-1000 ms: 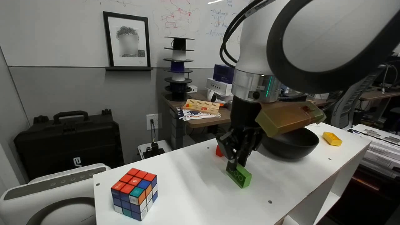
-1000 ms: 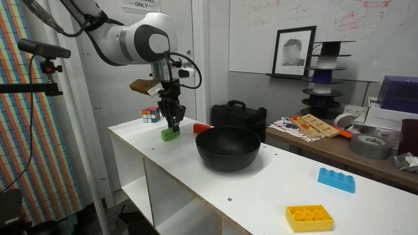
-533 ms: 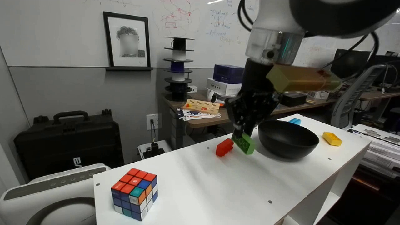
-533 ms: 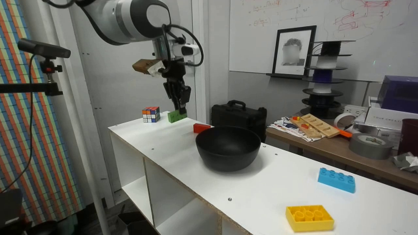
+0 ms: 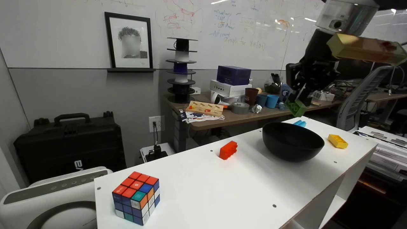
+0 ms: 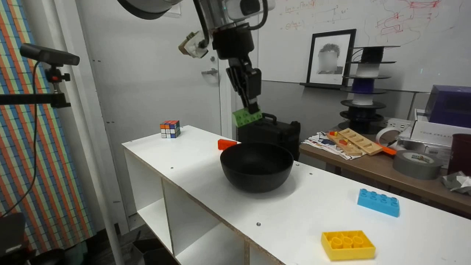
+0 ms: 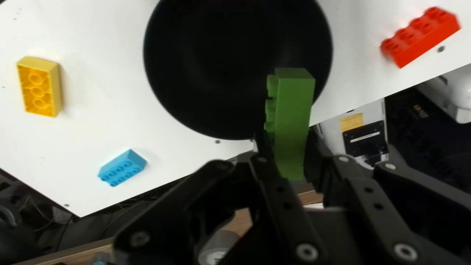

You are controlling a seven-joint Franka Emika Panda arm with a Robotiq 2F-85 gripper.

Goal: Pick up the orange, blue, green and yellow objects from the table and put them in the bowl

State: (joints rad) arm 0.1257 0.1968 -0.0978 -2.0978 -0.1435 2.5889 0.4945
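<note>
Tool (image 7: 289,147): clamped on one green brick (image 7: 294,106) above one bowl (image 6: 255,179); left, one red brick (image 6: 225,144); right, one blue brick (image 6: 378,203), one yellow brick (image 6: 347,248).

Facing a gray wall (image 5: 63,92) topped by a marker-scrawled whiteboard (image 5: 206,47) streaked with glare (image 5: 220,1); taking in a framed portrait (image 5: 130,47) on a black ledge (image 5: 131,70), a cluttered brown desk (image 5: 241,117), a gray office chair (image 5: 356,95) and, in an exterior view, a pale door (image 6: 158,84).

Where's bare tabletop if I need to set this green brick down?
Room: between the Rubik's cube and red brick; between the bowl and yellow brick. Crowded: the thin strip between bowl and tabletop edge facing the desk.
</note>
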